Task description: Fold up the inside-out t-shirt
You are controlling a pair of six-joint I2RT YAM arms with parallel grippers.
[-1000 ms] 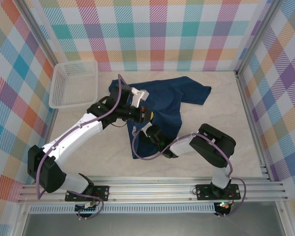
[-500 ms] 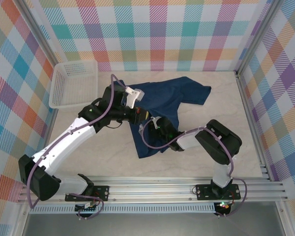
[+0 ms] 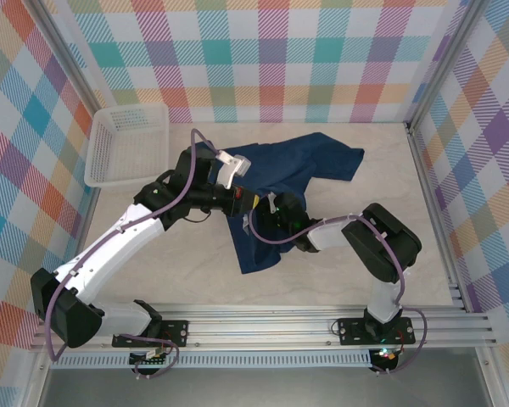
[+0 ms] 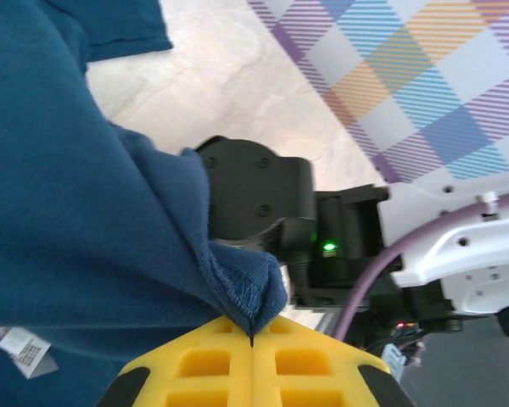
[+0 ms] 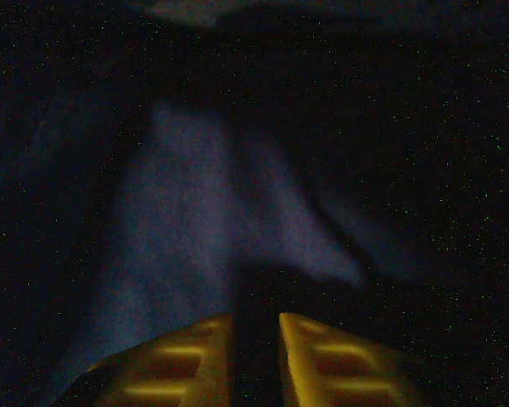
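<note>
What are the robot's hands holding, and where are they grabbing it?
The left gripper pinches the t-shirt by a stitched hem fold. The right gripper sits in the dark under the cloth; whether it grips anything cannot be told.

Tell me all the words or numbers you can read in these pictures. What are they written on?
No text can be read anywhere in these pictures.
White tag on the navy t-shirt: any print on it is too small and blurred to read.
White basket and checked walls: no writing on them.
</note>
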